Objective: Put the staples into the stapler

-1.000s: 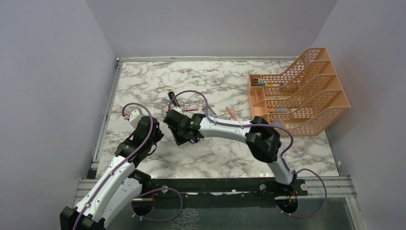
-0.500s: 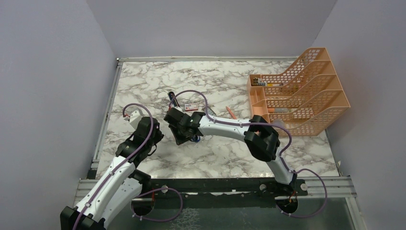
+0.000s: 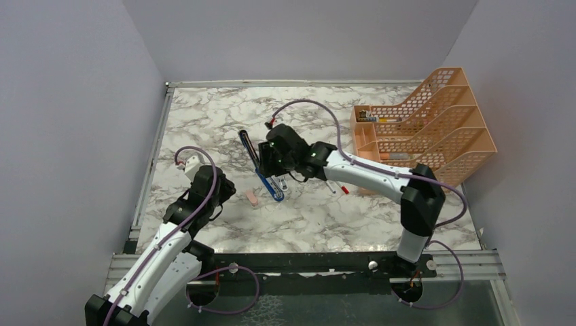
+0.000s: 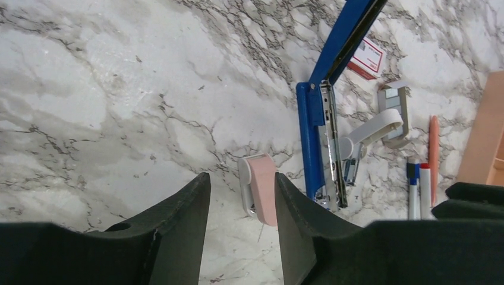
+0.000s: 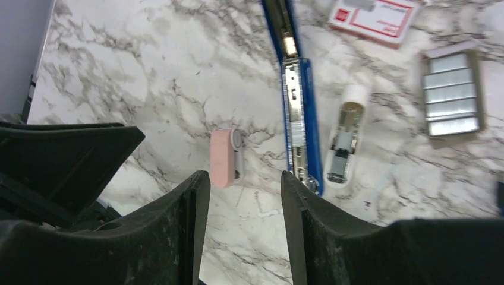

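Staples (image 5: 453, 94) lie in strips in their grey tray (image 5: 424, 89) on the marble table (image 3: 204, 115), right of the stapler (image 5: 297, 101). It rests folded wide open near the table's middle with its silver channel (image 5: 295, 89) facing up, and the red-and-white sleeve (image 5: 373, 18) sits on the far side of the tray. The right claw (image 5: 245, 178) hangs above the stapler, fingers spread with nothing between them. The left claw (image 4: 241, 178) is likewise spread and empty, pointed at the pink mini stapler, which lies just left of the stapler. The step in hand looks to be fetching a strip — a job for the nearer right claw: come straight down on one strip, pinch across its long sides, lift it level, then line it up with the channel and lower it legs down. Whether the channel already holds staples I cannot tell. A white oblong block (image 5: 346, 142) lies just beside the stapler, between it and the tray, so the carry should pass over it. Pens (image 4: 414, 184) and the orange file rack (image 3: 435, 129) crowd the right side. Bare marble to the left and near leaves the left claw room to steady the stapler without meeting the other arm.
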You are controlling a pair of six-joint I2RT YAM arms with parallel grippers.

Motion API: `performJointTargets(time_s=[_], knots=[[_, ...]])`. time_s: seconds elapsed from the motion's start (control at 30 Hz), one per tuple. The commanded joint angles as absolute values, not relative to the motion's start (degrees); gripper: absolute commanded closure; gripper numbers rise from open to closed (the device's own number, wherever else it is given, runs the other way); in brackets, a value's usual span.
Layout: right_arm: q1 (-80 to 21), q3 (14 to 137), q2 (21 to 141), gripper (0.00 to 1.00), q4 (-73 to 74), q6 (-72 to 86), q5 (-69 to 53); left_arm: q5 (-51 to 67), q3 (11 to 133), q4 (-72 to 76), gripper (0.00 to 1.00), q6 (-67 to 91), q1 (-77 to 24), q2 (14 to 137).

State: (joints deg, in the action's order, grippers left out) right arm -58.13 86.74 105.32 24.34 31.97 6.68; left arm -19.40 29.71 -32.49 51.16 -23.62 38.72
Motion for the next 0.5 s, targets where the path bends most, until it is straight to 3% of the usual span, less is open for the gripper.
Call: performJointTargets(time_s=[0.0,0.23,0.33,0.47], knots=[[-54.11,80.39,99.45,0.46,20.68,32.06,9.08,-13.74,30.55,-27.01,0.53,49.15,-23.29,38.78],[-46.68,77.62,95.20,0.37,19.06,28.45,5.11,-0.55,30.60,-14.36,0.47,50.79,-23.13,46.67],[-46.17,80.39,98.27,0.31,19.58,24.49,5.01,5.80,30.41,-7.26,0.46,52.61,-22.88,52.30],[-46.01,86.88,104.77,0.31,23.30,20.99,4.12,7.77,30.58,-2.87,0.44,53.25,-22.10,58.49]])
